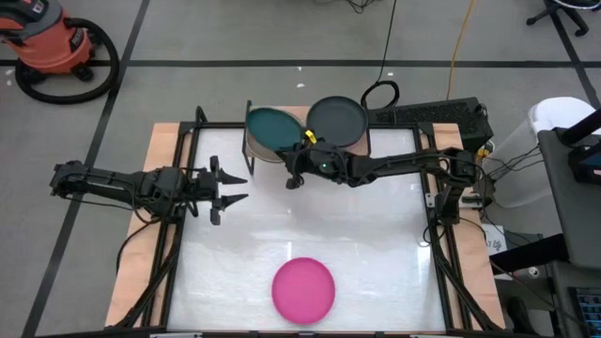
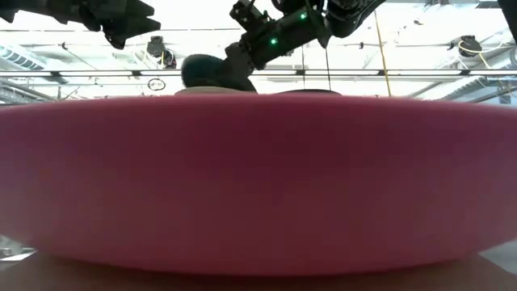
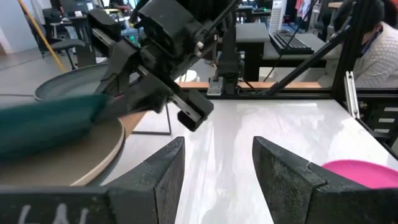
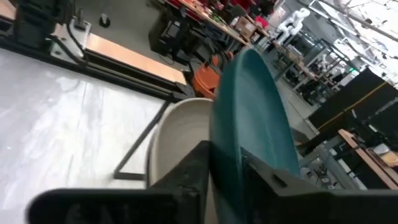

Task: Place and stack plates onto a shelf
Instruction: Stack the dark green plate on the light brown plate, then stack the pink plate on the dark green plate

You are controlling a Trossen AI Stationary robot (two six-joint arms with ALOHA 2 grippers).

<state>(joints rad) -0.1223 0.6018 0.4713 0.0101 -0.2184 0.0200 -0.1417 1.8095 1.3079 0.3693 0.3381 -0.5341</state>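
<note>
A dark teal plate [image 1: 271, 128] is clenched edge-on by the right pincer [image 1: 295, 169] above the shelf's [image 1: 252, 150] eleven-o'clock stack; tilted, it could slide off. The left pincer [image 1: 228, 188] is held released.

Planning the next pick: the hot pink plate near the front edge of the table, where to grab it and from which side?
Grip the hot pink plate by its low rim, one finger over and one under. It lies flat and alone on the table, so any side is free. The open left gripper looks closest, so I'd come low onto its nearest edge. The right gripper holds a teal plate.
</note>
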